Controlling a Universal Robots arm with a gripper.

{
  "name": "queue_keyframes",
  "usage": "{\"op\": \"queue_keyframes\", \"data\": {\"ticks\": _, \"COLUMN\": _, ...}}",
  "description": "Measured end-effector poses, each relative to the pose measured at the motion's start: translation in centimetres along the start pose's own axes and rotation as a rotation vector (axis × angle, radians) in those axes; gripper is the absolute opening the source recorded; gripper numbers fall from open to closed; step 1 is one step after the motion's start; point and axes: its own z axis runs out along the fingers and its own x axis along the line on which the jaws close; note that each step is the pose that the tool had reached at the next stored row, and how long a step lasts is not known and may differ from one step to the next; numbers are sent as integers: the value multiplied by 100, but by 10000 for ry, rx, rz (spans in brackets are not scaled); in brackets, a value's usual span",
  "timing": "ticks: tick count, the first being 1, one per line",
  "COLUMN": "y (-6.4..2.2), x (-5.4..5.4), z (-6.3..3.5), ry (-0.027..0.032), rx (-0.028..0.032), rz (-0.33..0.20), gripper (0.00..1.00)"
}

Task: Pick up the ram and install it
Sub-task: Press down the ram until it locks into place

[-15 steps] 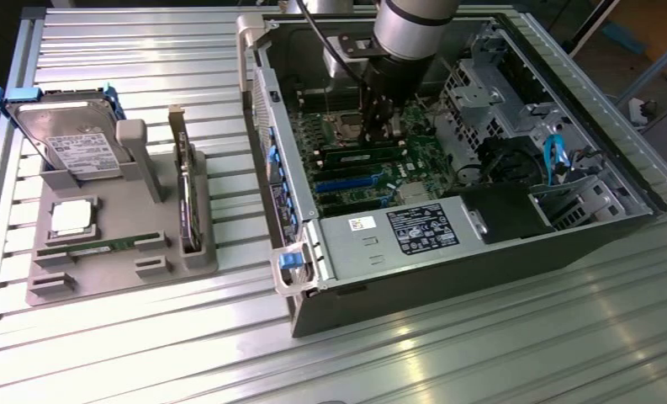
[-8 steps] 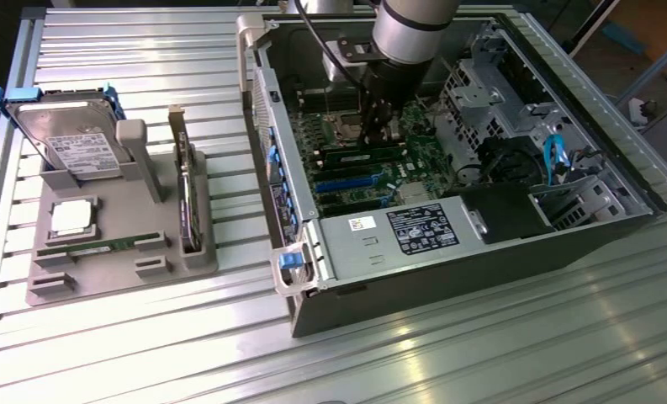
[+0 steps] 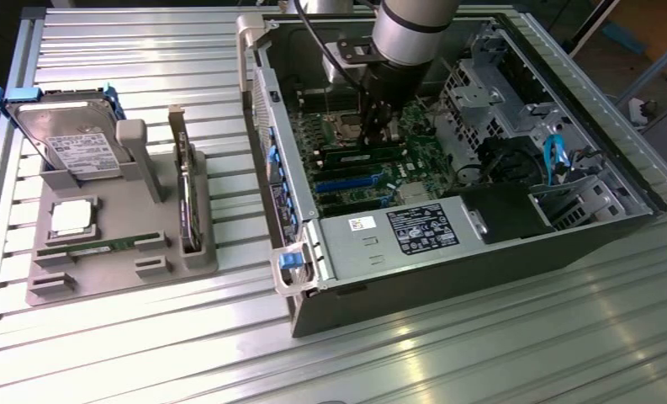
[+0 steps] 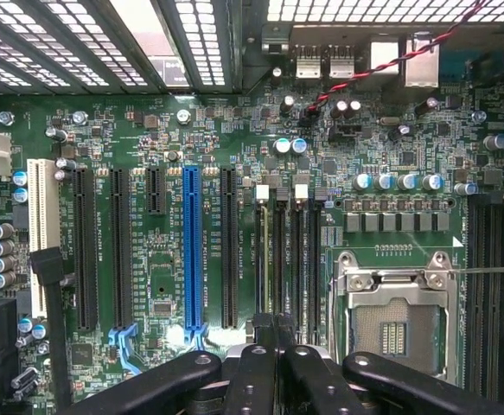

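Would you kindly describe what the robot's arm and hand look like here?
The arm is a round silver-grey tube that darkens to black at the wrist, with a black cable running alongside it. The hand is black, built from rounded linkage bars with visible screws and slim black fingers.

The closed end effector [image 4: 274, 333] hovers over the motherboard [image 4: 165, 285] slots.

Exterior high, oblique, far; wrist close above shared motherboard [image 3: 367, 160].
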Motion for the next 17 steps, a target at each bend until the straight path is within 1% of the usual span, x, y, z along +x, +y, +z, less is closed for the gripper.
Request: {"op": "queue_keyframes", "data": {"ticks": 17, "y": 0, "x": 1, "z": 23, "ry": -1, "rx": 0, "rz": 0, "gripper": 11}}
